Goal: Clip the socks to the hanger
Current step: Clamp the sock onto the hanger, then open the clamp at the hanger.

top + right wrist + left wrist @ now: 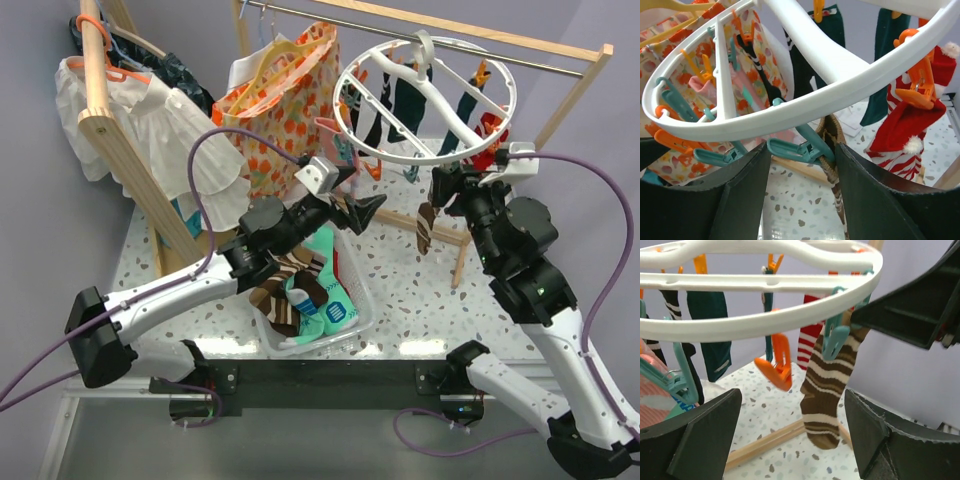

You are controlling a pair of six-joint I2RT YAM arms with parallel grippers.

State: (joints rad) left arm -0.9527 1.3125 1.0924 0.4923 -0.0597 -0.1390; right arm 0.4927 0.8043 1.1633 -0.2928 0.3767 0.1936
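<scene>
Brown striped sock [826, 390] hangs by its cuff from a teal clip [834, 337] on the rim of the hanger [765, 320], with its toe free above the tabletop [765, 415]. Remaining socks [305, 290] are heaped in the clear basket [366, 312] under the left arm.

Handling (judgement): light, limp knit, not fragile. It sags wherever unsupported, so take it at the cuff, pinching both layers flat and leaving a margin above the fingers for a clip to bite. The ring hangs from its hook and will likely swing if pushed.

Left end effector [792, 412]: jaws wide, nothing between them. It is held above the basket, pointing up toward the near rim with the hung sock ahead.

Right end effector [800, 170]: reaches up under the rim, fingers either side of the teal clip and cuff, at a moderate gap. Contact is hidden in the close view, so whether the pads press cannot be told.
</scene>
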